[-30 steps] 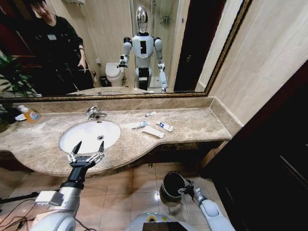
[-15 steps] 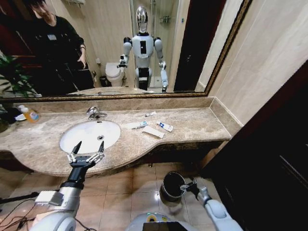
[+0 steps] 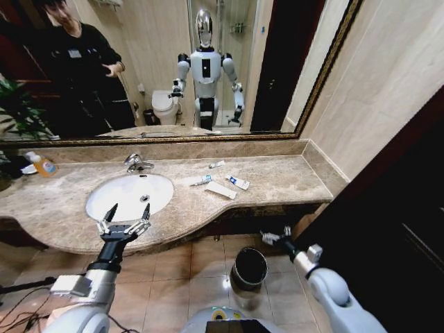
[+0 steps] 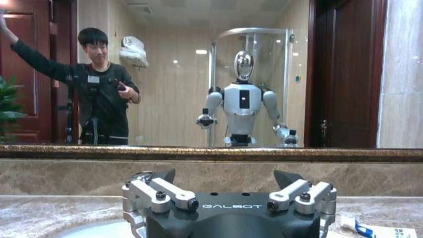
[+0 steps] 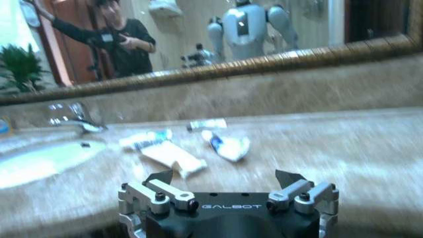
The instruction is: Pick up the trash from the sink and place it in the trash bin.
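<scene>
Soap bottle (image 3: 44, 165) beside sink (image 3: 129, 195)

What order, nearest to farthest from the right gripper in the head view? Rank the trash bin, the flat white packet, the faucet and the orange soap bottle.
Measured from the right gripper, raised right of the bin below the counter edge:
1. Trash bin, on the floor just beside it.
2. Flat white packet, on the counter right of the sink.
3. Faucet, behind the basin.
4. Orange soap bottle, at the counter's far left end.
</scene>
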Controlling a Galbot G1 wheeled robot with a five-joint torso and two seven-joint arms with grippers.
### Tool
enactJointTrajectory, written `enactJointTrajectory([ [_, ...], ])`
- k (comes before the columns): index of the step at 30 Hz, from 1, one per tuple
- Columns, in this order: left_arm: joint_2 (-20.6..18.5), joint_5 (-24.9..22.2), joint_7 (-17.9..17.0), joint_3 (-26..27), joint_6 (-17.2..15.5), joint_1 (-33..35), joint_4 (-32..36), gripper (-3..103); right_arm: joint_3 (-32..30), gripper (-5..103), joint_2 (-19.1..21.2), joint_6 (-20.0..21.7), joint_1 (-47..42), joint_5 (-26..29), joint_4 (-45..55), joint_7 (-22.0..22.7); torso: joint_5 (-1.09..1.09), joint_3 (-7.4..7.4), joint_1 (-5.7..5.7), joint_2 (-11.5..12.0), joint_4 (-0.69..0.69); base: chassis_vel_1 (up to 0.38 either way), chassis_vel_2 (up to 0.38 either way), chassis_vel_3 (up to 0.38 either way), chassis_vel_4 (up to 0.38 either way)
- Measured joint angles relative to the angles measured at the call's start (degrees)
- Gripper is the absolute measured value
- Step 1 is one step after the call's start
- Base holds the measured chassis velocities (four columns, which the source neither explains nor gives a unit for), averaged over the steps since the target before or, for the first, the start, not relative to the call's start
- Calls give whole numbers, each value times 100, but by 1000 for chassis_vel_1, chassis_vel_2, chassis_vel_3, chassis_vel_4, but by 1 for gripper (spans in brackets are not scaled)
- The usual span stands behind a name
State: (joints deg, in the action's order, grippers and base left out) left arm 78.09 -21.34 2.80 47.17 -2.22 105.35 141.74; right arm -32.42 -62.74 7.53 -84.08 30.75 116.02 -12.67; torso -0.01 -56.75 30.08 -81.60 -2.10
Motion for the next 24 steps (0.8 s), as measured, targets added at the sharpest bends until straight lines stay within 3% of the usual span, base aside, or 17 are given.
enactJointTrajectory([
  [9,0,0,0,0,0,0,0,100,474,100,227,762,1302,74,-206,310,1,-1,1,0,-1,0,0,0,0],
  [16,0,0,0,0,0,0,0,100,1193,100,453,1021,2353,140,-974,497,0,-1,1,0,-1,0,0,0,0],
  [24,0,0,0,0,0,0,0,100,1964,100,369,1189,3319,366,-1843,680,1,-1,1,0,-1,0,0,0,0],
])
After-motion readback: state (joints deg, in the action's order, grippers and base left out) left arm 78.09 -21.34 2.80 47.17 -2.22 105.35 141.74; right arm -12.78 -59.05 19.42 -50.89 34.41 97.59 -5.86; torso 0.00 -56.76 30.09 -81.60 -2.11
